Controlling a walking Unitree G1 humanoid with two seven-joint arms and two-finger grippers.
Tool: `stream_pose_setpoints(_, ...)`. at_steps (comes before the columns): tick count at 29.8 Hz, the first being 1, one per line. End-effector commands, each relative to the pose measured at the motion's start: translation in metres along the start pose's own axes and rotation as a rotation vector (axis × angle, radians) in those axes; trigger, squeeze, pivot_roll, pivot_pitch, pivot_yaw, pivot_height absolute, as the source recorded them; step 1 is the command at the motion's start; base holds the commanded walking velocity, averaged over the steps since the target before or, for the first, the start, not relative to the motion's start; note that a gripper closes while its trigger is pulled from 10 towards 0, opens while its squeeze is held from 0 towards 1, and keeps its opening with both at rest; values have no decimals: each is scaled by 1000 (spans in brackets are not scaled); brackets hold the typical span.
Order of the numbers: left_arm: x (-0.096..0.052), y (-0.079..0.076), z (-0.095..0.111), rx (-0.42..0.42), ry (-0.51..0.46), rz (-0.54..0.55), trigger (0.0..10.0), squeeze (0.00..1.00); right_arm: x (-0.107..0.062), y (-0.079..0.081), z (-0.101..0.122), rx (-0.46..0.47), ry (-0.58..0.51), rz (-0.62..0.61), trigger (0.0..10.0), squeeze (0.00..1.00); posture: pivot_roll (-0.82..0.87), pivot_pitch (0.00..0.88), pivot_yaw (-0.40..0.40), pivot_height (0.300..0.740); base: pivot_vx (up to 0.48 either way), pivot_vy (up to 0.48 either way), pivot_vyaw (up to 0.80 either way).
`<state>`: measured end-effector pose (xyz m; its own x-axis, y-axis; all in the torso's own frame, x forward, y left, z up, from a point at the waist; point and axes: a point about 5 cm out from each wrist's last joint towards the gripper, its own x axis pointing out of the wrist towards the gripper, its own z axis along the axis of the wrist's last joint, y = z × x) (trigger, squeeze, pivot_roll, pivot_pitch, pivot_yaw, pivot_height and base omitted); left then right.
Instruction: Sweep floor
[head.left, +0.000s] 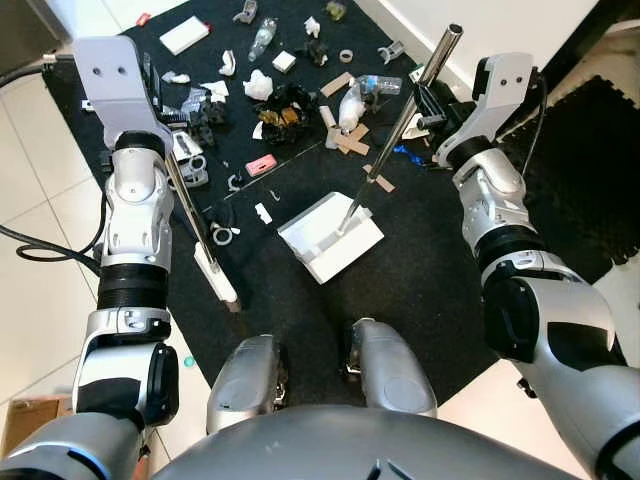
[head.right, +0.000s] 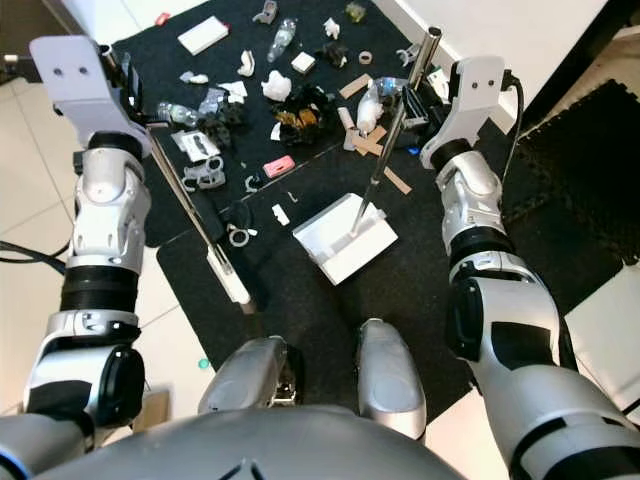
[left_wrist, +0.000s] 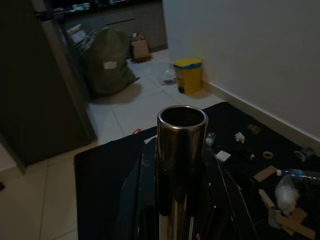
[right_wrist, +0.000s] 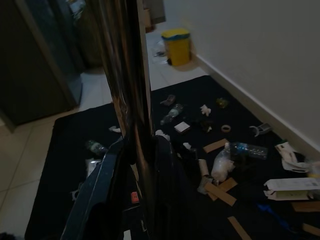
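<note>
My left gripper (head.left: 152, 82) is shut on the metal handle of a broom (head.left: 190, 215), whose white head (head.left: 217, 273) rests on the black mat (head.left: 420, 290) near my left foot. In the left wrist view the handle's open tube end (left_wrist: 182, 131) stands between the black fingers (left_wrist: 142, 200). My right gripper (head.left: 428, 108) is shut on the slanted metal pole (head.left: 400, 125) of a white dustpan (head.left: 330, 240), which sits on the mat just ahead of me. Litter (head.left: 285, 105) lies scattered beyond both: crumpled paper, plastic bottles, cardboard strips, a pink piece.
White tile floor (head.left: 40, 190) borders the mat on the left, with a black cable (head.left: 40, 250) hanging above it. A wall with a baseboard (head.right: 470, 30) runs along the right, beside a dark foam mat (head.left: 580, 170). A yellow bin (left_wrist: 187, 75) stands far off by the wall.
</note>
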<state>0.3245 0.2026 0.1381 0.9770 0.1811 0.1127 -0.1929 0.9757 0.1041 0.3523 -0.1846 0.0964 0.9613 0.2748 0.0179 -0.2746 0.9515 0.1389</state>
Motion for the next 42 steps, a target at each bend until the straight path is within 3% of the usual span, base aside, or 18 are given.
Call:
stream_pose_setpoints(1,2,-3,4,3,-26,2,10000,0,5,0,12,8,-53,1,10000,0,26,0,20,740,0,-480,0)
stream_pose_setpoints(30,2,-3,3,1,-23,10,10000,0,4,0,10,10,-45,2,10000,0,25,0,21,740,0,-477,0)
stream_pose_setpoints(42,1,-3,6,-26,-54,7,10000,0,4,1,9,13,-44,4,10000,0,25,0,23,740,0,0,0)
